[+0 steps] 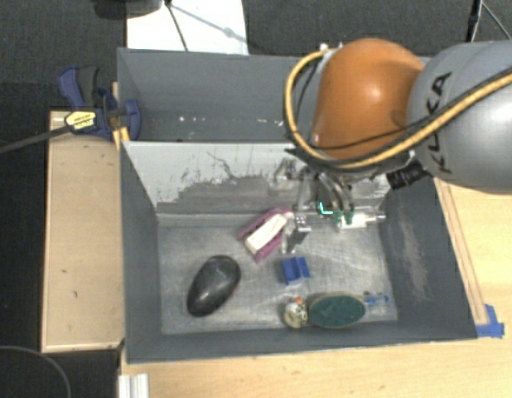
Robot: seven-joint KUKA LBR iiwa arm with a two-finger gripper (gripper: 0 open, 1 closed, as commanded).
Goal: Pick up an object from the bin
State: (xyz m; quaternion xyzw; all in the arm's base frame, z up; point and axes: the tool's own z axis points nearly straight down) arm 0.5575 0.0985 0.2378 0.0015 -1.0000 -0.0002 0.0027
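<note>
My gripper [299, 229] hangs low in the bin [144, 247]; a pink-and-white block [264, 232] sits just beside it at nine o'clock, a blue block [293, 269] at six. Spread or pinching, I cannot tell.

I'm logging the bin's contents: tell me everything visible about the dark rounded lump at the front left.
The dark lump is a smooth, charcoal-black, egg-like oval with a faint sheen on top; its material cannot be told. It lies whole on the grey floor of the bin, front left, long axis slanting toward the upper right. It sits apart from the pink and white block and the blue piece; only the floor touches it.
</note>
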